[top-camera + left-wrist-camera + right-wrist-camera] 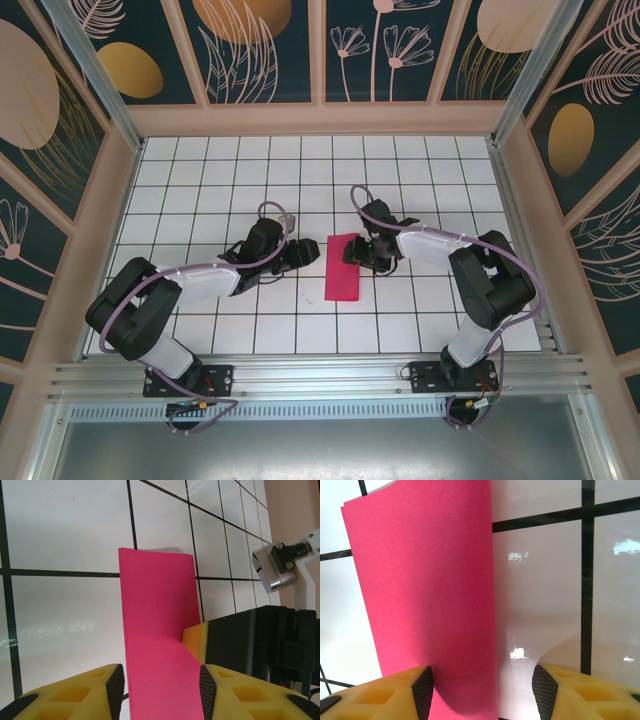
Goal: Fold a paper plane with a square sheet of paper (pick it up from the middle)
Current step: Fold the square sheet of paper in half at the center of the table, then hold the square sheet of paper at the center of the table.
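Note:
The square sheet of paper [340,268] lies folded in half as a narrow magenta-red strip on the white grid table [400,180]. My left gripper [308,252] sits at the strip's left side. In the left wrist view, the paper [157,610] runs up between the apart fingers of the left gripper [159,690], and the right pad [206,690] is at its edge. My right gripper [358,252] is at the strip's upper right. It stands open [482,690], with the paper's [425,580] long edge between its fingers and bare tile on the other side.
Patterned walls and a metal frame close the table in on three sides. The right arm's yellow finger [196,640] and black body [250,640] crowd close beside the left gripper. White tiles spread out around the paper.

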`<act>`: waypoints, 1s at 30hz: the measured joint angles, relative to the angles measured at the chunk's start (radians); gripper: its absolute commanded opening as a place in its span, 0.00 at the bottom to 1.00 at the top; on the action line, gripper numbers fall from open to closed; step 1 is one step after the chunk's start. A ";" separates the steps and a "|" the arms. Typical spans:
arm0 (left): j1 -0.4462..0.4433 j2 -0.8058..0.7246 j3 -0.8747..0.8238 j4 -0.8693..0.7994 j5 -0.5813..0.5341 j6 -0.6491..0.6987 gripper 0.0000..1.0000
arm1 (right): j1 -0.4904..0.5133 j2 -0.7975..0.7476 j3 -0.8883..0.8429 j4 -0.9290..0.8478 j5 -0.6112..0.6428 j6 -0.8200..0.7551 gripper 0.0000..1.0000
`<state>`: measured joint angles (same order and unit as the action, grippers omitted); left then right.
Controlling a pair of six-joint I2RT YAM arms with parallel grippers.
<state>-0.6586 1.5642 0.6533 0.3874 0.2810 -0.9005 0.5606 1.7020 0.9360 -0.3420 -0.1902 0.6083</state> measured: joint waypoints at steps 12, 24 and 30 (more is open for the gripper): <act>-0.002 0.007 0.000 0.006 0.003 0.000 0.42 | 0.037 0.019 0.027 -0.032 0.074 0.004 0.59; -0.006 0.023 0.010 0.004 0.008 -0.018 0.19 | 0.045 0.031 0.045 -0.057 0.096 0.005 0.59; -0.039 0.107 0.095 -0.033 0.007 -0.022 0.06 | 0.048 0.032 0.045 -0.057 0.101 0.008 0.59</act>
<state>-0.6971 1.6714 0.7486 0.3542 0.2882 -0.9222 0.6086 1.7336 0.9813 -0.3988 -0.0887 0.6163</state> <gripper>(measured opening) 0.082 0.590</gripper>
